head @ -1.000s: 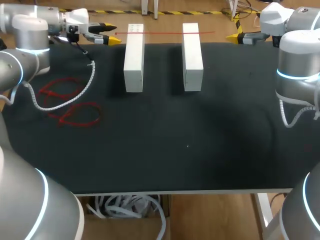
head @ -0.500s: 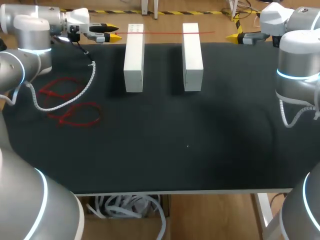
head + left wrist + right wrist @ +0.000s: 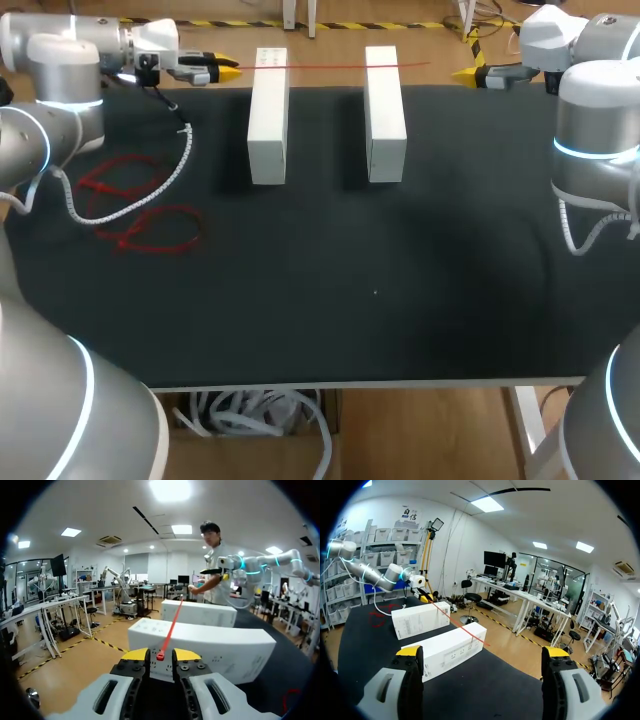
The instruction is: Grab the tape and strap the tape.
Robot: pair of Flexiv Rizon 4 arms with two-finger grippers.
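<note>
A thin red tape strap (image 3: 330, 66) lies across the tops of two white blocks (image 3: 268, 115) (image 3: 385, 112) at the table's far edge. My left gripper (image 3: 228, 70) is level with the strap's left end. In the left wrist view that end, a small red head (image 3: 160, 656), sits between the yellow fingertips (image 3: 136, 654), which stand close together with a slim gap on each side of it. The strap (image 3: 170, 630) runs on ahead over the nearer block (image 3: 200, 645). My right gripper (image 3: 462, 73) hangs wide open off the strap's right end (image 3: 457, 622), a little apart from it.
Loose red straps (image 3: 150, 225) (image 3: 115, 180) lie on the black mat (image 3: 380, 290) at the left, under the left arm's white coiled cable (image 3: 150, 190). The mat stretches bare from the blocks to the front edge.
The left gripper's fingers have narrowed around the strap's left end and the gripper has crept slightly toward the blocks. The right arm has not moved.
</note>
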